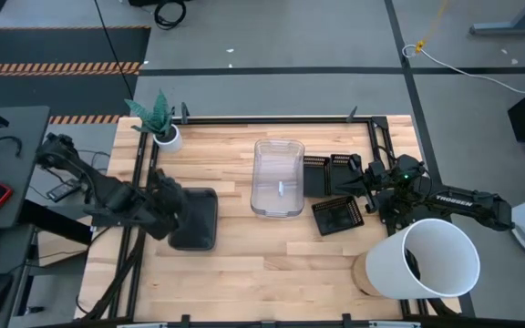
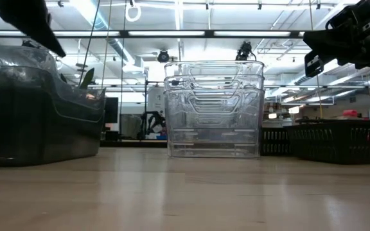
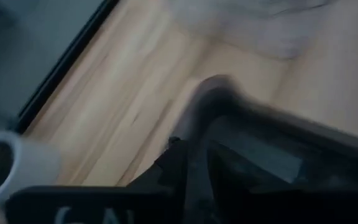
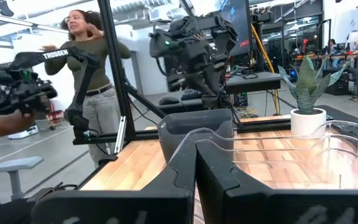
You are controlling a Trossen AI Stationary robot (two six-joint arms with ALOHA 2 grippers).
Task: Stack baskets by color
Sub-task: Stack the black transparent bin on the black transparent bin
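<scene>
My left claw (image 1: 173, 211) moved above the smoky grey basket (image 1: 196, 219); my right claw (image 1: 365, 187), pressed together, hung over the black baskets (image 1: 338, 216).

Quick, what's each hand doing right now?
Left hand: at the dark grey basket, grip cannot be told.
Right hand: closed, empty.

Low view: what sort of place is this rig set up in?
Probably a robotics lab or workshop. Ceiling strip lights run over a wide open floor with benches, another robot arm stands beyond the wooden table, and a person is nearby.
</scene>
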